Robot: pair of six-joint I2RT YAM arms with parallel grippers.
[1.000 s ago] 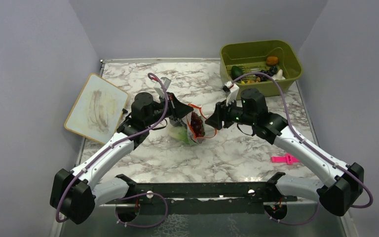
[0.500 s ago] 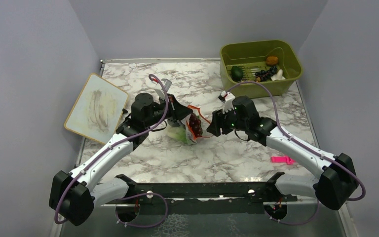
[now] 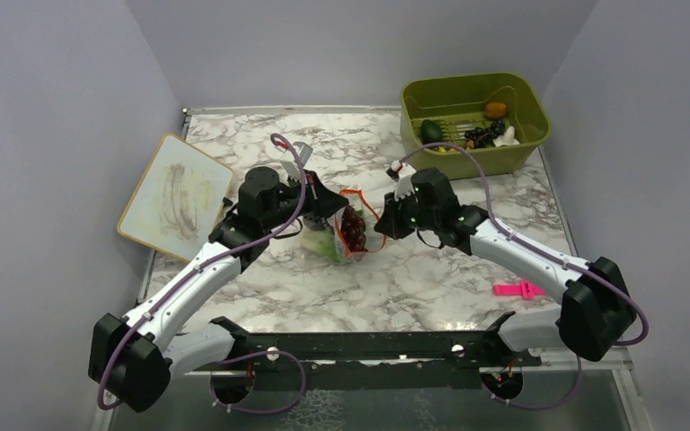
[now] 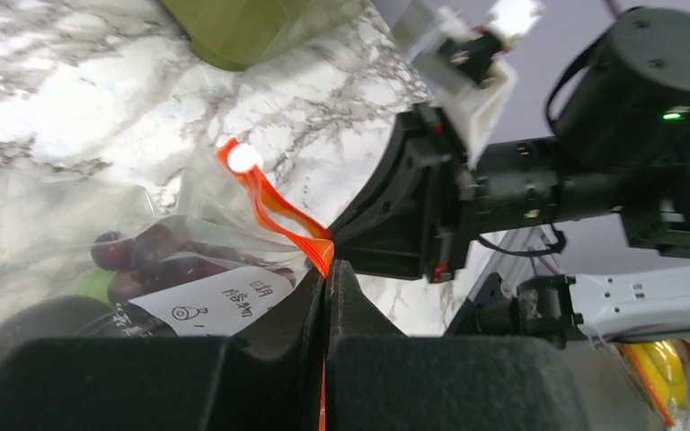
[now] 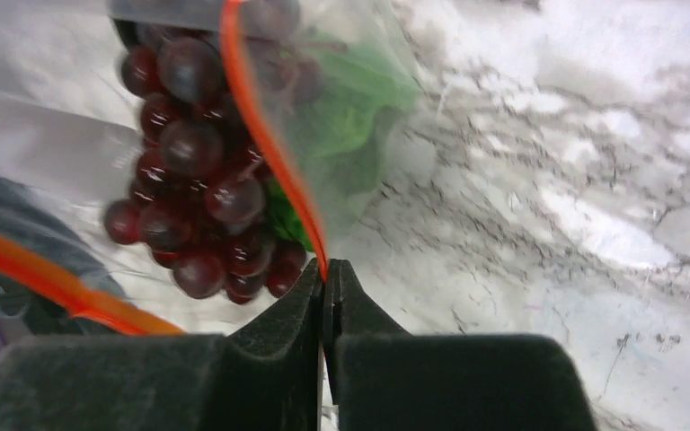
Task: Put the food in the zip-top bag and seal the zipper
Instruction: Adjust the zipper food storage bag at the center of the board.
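Zipper (image 5: 267,135) is pinched mid-frame by left hand (image 4: 327,285) and right hand (image 5: 325,285); the robot should pull it straight, then press it shut.

The marble-patterned worktop (image 3: 431,278) is viewed from high above its near edge, facing down and forward. The left wrist view is taken at close range along the black left end effector (image 4: 326,274), sideways across the worktop. The right wrist view is aimed downward past the black right end effector (image 5: 326,269), equally close. The clear plastic bag with an orange-red strip (image 3: 349,235) is shared by all three.
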